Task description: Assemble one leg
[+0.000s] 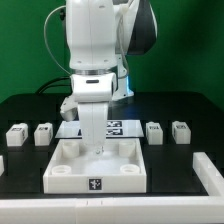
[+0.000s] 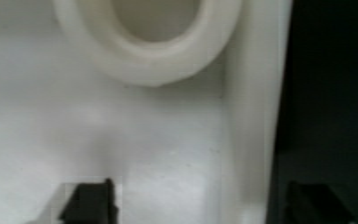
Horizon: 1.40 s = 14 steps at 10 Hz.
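Four legs, small white tagged blocks, stand on the black table in the exterior view: two at the left [image 1: 17, 135] [image 1: 43, 133] and two at the right [image 1: 154, 132] [image 1: 180, 131]. My gripper [image 1: 97, 146] reaches down at the far wall of the white square tray [image 1: 95, 180] and holds no leg. In the wrist view my gripper [image 2: 201, 200] is open. One dark fingertip [image 2: 91, 200] is over the tray's floor and the other [image 2: 311, 200] is over the black table, with the tray's wall [image 2: 247, 120] between them. A round corner socket [image 2: 149, 45] lies ahead.
The marker board [image 1: 118, 127] lies behind the tray, partly hidden by the arm. A white piece [image 1: 207, 170] sits at the exterior view's right front edge, and another shows at the left edge [image 1: 3, 163].
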### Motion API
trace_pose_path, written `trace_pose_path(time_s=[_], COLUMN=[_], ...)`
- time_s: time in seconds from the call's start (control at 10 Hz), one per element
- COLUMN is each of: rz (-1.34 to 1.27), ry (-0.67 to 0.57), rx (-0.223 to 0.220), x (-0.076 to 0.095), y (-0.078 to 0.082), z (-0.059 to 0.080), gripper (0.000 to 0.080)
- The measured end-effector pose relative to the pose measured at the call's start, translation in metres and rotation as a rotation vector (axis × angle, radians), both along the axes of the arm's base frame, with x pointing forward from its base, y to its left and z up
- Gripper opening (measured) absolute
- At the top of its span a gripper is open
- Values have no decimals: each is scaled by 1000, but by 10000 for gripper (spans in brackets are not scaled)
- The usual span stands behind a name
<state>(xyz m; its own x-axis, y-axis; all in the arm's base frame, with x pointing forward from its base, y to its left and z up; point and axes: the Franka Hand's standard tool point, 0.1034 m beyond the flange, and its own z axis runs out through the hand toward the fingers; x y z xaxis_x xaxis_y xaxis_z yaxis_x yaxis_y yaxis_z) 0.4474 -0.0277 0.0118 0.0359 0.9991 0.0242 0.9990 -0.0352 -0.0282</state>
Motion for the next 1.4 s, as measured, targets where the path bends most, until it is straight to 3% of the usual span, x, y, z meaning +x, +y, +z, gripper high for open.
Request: trace_pose_path(time_s=[0.1, 0.2, 0.3, 0.9, 1.1, 1.3, 1.4], rz=[0, -1, -1, 6, 31, 30, 16], ry=[0, 1, -1, -4, -24, -45, -32], rx=[0, 0, 0, 0, 13, 35, 41], x=[0, 0, 0, 2, 23, 53, 55], y=[0, 0, 0, 2, 26, 63, 74], z=[0, 0, 0, 0, 1, 0, 0], gripper=[351, 178, 57, 57, 57, 57, 57])
